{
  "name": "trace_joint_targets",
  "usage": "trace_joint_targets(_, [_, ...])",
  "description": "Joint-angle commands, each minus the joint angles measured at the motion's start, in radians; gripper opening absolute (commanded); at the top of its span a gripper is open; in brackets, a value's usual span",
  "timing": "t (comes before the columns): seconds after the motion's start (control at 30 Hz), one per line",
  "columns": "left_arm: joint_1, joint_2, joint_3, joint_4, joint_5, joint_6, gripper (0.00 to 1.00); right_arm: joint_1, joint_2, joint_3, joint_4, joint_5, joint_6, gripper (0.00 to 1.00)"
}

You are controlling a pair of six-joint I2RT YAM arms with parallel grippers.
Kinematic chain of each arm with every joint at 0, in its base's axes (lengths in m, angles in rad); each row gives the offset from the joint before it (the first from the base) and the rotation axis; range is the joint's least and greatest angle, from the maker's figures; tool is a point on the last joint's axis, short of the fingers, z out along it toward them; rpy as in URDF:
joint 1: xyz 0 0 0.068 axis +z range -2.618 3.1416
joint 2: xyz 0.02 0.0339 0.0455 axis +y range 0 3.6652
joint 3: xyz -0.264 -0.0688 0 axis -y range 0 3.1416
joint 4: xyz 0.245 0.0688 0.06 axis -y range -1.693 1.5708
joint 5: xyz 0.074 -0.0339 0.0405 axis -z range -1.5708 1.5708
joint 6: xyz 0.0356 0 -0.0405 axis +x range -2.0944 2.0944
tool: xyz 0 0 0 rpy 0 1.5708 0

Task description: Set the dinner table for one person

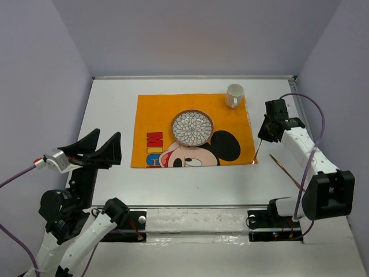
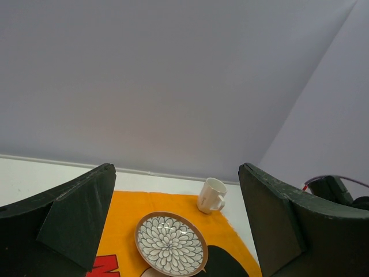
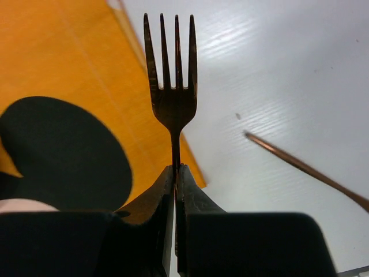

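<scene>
My right gripper (image 1: 265, 135) (image 3: 174, 168) is shut on the handle of a copper fork (image 3: 171, 86) (image 1: 258, 151). The fork hangs tines-down over the right edge of the orange Mickey Mouse placemat (image 1: 155, 115) (image 3: 63, 52). On the placemat sit a round plate (image 1: 192, 127) (image 2: 170, 243) with a petal pattern and a white mug (image 1: 234, 96) (image 2: 211, 195) at its far right corner. All of this rests on the white dinner table (image 1: 190, 184) (image 3: 277, 75). My left gripper (image 1: 98, 151) (image 2: 177, 173) is held open above the table's left side, nothing between its fingers (image 2: 75, 225).
A second thin copper utensil (image 1: 285, 170) (image 3: 305, 170) lies on the table to the right of the placemat, near the right arm. Grey walls close the table in at the back and on both sides.
</scene>
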Motion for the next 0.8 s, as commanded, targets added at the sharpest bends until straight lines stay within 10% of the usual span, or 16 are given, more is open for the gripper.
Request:
trace_joint_targets(0.0, [0.016, 0.039, 0.014, 0.039, 0.007, 0.023, 0.99, 0.122, 0.009, 0.11, 0.004, 0.012, 0.013, 0.0])
trace_joint_targets(0.37, [0.058, 0.096, 0.011, 0.038, 0.005, 0.028, 0.99, 0.582, 0.442, 0.582, 0.171, -0.028, 0.146, 0.0])
trace_joint_targets(0.77, [0.068, 0.143, 0.009, 0.034, -0.002, 0.034, 0.99, 0.706, 0.957, 1.161, 0.194, -0.103, 0.264, 0.0])
